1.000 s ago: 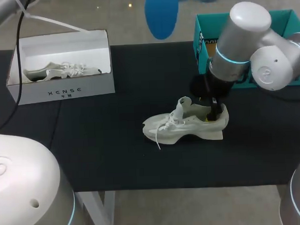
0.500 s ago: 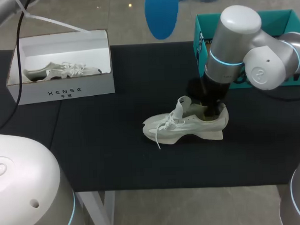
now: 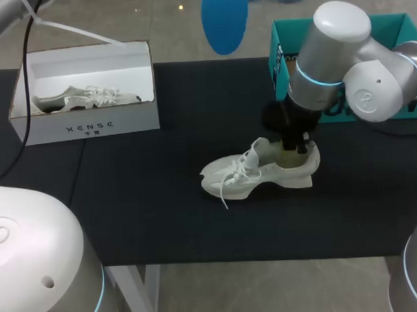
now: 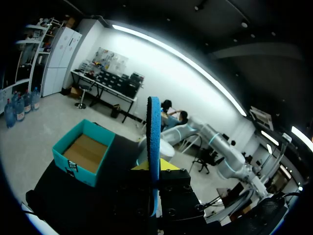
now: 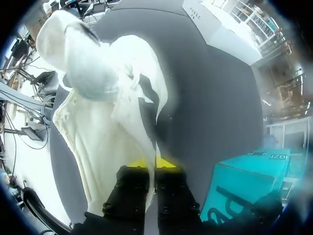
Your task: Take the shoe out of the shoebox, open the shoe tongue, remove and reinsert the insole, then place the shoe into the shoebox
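Judging by the layout, the insole step was in hand: the left gripper (image 4: 154, 167) was clamped on the blue insole (image 4: 154, 132), held edge-up well clear of the white sneaker (image 3: 257, 175). The right gripper (image 5: 151, 162) was pinched almost shut on that sneaker's heel collar, starting to lift it off the black mat (image 3: 162, 212), with the white shoebox (image 3: 91, 122) well apart from the sneaker. Next, the insole would need guiding toe-first into the sneaker's opening with the heel held steady
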Robot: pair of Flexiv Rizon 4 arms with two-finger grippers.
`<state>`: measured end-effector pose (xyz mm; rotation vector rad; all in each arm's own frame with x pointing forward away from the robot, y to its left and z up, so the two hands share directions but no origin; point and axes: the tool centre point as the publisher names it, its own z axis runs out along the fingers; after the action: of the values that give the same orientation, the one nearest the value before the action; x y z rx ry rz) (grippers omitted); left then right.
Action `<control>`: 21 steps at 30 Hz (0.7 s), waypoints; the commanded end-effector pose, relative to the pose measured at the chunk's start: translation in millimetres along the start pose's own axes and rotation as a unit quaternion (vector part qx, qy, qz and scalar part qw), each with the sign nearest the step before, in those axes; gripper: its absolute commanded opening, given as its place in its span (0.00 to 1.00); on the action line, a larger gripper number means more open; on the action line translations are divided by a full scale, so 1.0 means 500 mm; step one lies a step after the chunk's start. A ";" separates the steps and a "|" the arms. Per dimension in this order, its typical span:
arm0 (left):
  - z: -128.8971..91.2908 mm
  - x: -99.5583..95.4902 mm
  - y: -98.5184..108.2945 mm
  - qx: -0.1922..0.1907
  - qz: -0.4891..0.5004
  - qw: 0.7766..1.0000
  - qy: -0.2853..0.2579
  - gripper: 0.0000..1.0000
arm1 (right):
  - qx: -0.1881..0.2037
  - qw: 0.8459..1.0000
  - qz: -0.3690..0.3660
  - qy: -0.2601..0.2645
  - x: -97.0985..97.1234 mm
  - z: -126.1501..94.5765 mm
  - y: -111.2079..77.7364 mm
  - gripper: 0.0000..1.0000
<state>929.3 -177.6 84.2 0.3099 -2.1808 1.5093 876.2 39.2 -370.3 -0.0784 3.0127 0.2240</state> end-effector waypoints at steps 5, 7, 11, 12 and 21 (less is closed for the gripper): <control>-0.001 -0.001 0.000 0.000 0.000 1.000 0.001 0.00 | -0.011 0.999 0.020 -0.037 0.014 -0.131 -0.055 0.00; -0.001 -0.001 0.000 0.000 0.000 1.000 0.001 0.00 | -0.010 0.999 0.025 -0.033 0.015 -0.151 -0.065 0.00; -0.001 -0.001 0.000 0.000 0.000 1.000 0.001 0.00 | -0.034 0.999 0.030 -0.010 0.014 -0.156 -0.070 0.00; -0.001 -0.001 0.000 0.000 0.000 1.000 0.001 0.00 | -0.034 0.999 0.030 -0.010 0.014 -0.156 -0.070 0.00; -0.001 -0.001 0.000 0.000 0.000 1.000 0.001 0.00 | -0.034 0.999 0.030 -0.010 0.014 -0.156 -0.070 0.00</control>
<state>929.4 -177.5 84.2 0.3099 -2.1809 1.5093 862.2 -8.3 -299.6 0.0065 2.9902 0.3347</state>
